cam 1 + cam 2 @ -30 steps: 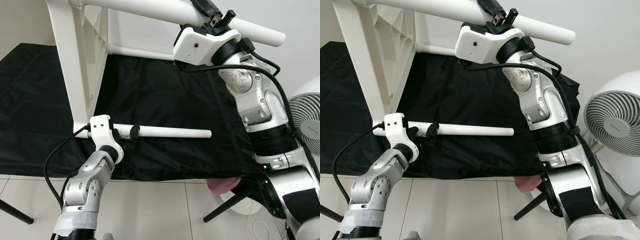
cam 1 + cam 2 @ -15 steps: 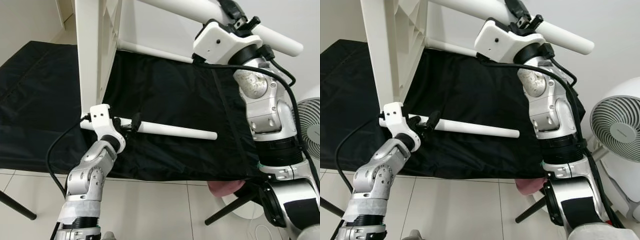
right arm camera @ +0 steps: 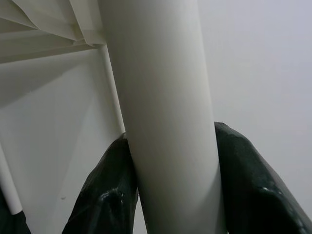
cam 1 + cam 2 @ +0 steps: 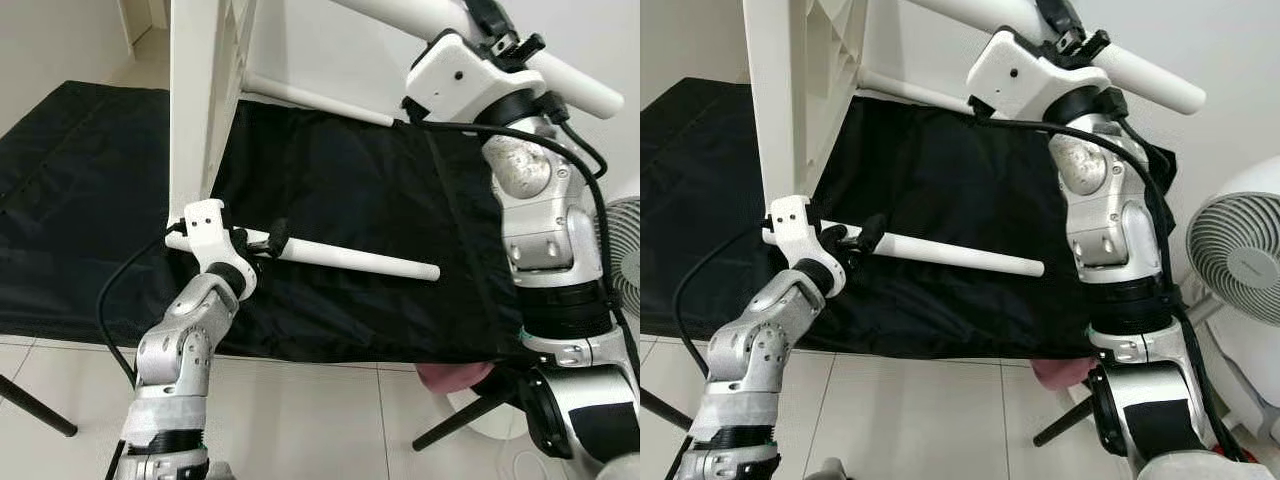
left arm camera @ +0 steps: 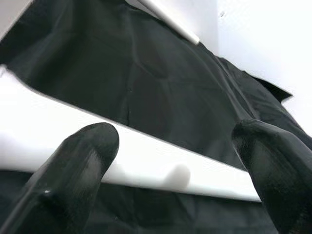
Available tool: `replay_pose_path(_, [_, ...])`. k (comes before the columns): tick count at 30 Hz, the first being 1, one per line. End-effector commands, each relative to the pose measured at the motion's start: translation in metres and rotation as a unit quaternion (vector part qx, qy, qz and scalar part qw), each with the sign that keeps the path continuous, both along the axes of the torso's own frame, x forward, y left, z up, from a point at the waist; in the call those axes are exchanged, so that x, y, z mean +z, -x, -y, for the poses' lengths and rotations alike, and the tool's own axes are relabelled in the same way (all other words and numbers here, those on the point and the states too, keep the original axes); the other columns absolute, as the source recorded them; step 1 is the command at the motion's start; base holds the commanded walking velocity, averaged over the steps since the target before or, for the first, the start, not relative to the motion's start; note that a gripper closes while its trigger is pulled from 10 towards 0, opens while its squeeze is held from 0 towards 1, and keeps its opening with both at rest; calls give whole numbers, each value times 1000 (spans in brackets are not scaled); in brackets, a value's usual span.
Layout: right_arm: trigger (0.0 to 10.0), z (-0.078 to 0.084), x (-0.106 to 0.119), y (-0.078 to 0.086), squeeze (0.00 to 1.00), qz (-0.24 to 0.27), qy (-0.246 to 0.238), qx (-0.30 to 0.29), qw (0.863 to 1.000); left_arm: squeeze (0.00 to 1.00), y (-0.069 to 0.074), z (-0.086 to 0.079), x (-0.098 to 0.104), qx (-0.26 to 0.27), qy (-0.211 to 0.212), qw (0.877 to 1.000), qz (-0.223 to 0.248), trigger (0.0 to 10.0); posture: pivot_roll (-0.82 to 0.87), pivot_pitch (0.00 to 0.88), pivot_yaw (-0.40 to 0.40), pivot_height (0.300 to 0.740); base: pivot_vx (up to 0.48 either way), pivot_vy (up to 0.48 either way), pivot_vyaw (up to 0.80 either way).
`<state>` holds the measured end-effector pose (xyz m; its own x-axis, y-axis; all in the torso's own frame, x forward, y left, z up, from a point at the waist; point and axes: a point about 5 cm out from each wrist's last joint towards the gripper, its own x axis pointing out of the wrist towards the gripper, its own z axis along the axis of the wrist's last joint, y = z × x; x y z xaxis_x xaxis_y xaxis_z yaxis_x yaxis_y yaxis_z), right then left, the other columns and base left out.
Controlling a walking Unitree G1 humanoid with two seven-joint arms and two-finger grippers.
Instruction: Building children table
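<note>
A white children's table stands on its edge on a black sheet [image 4: 330, 190], its top [image 4: 200, 100] upright at the left. My right gripper [image 4: 500, 25] is raised and shut on the upper white leg [image 4: 575, 85]; in the right wrist view both fingers [image 3: 109, 195] press its sides. A lower leg [image 4: 350, 258] juts out from the top's bottom corner. My left gripper [image 4: 268, 243] is at that leg near the corner. Its fingers [image 5: 83, 161] stand apart along the leg [image 5: 161, 163], which crosses just past their tips. A thin far leg [image 4: 320, 100] lies behind.
The black sheet ends at a pale tiled floor [image 4: 300, 420] in front. A white fan [image 4: 1240, 250] stands at the right beside my right arm. Dark stand legs [image 4: 40, 415] reach in at the lower left, and another [image 4: 455, 425] near a pink thing [image 4: 450, 375].
The table has been turned, so the table top sits further right and looks more upright. The lower leg now slopes down to the right. Both grippers stay at their legs.
</note>
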<state>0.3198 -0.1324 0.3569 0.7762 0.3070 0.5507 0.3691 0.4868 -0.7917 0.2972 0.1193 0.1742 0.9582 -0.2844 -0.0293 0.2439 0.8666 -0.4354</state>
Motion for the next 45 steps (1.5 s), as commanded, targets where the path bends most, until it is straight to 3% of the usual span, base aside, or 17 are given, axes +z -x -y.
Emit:
replay_pose_path(1, [0,32,11,4,0,30,-120,-37,992,0,7,-4,-8,48,-13,997,-54,10000,-4,29,8,740,0,0,0])
replay_pose_path(7, [0,35,8,2,0,25,-124,-43,991,0,19,-9,1,39,-22,998,-51,10000,11,28,12,740,0,0,0])
replay_pose_path(17, [0,33,7,0,0,22,-126,-42,991,0,18,-14,5,59,-24,997,-42,10000,17,24,8,740,0,0,0])
replay_pose_path(20, [0,32,7,-1,0,21,-128,-41,991,0,14,-13,5,73,-3,996,-50,10000,14,21,4,740,0,0,0])
replay_pose_path(21, [0,32,7,-2,0,21,-130,-41,990,733,11,-10,4,75,13,995,-58,10000,12,20,4,740,0,0,0])
replay_pose_path(22, [0,32,7,-2,0,21,-130,-41,990,733,11,-10,4,75,13,995,-58,10000,12,20,4,740,0,0,0])
replay_pose_path(23, [0,32,7,-3,0,21,-130,-42,990,949,6,-5,2,79,34,994,-71,10000,10,18,2,740,0,0,0])
replay_pose_path(24, [0,31,7,-3,0,21,-131,-41,990,1000,3,-2,1,78,52,993,-76,10000,8,17,1,740,0,0,0])
replay_pose_path(25, [0,31,7,-3,0,21,-131,-41,990,1000,3,-2,1,78,52,993,-76,10000,8,17,1,740,0,0,0])
replay_pose_path(27, [0,30,7,-4,0,20,-131,-41,990,1000,-3,7,-7,73,109,986,-105,10000,1,14,5,740,0,0,0])
replay_pose_path(32, [0,31,8,-3,0,22,-132,-44,990,1000,-3,10,-12,68,94,986,-121,10000,-1,12,6,740,0,0,0])
replay_pose_path(33, [0,31,8,-3,0,24,-131,-46,990,471,-3,11,-14,64,98,985,-130,10000,-3,10,6,740,0,0,0])
replay_pose_path(34, [0,31,8,-3,0,24,-131,-46,990,471,-3,11,-14,64,98,985,-130,10000,-3,10,6,740,0,0,0])
replay_pose_path(35, [0,32,8,-3,0,24,-132,-46,990,0,-3,11,-15,66,99,984,-134,10000,-6,11,8,740,0,0,0])
replay_pose_path(42, [0,31,9,-4,0,25,-134,-43,990,0,-23,19,-6,88,189,969,-135,10000,-7,9,0,740,0,0,0])
replay_pose_path(45, [0,31,9,-4,0,25,-135,-42,990,0,-26,19,-4,90,201,966,-133,10000,-9,10,-1,740,0,0,0])
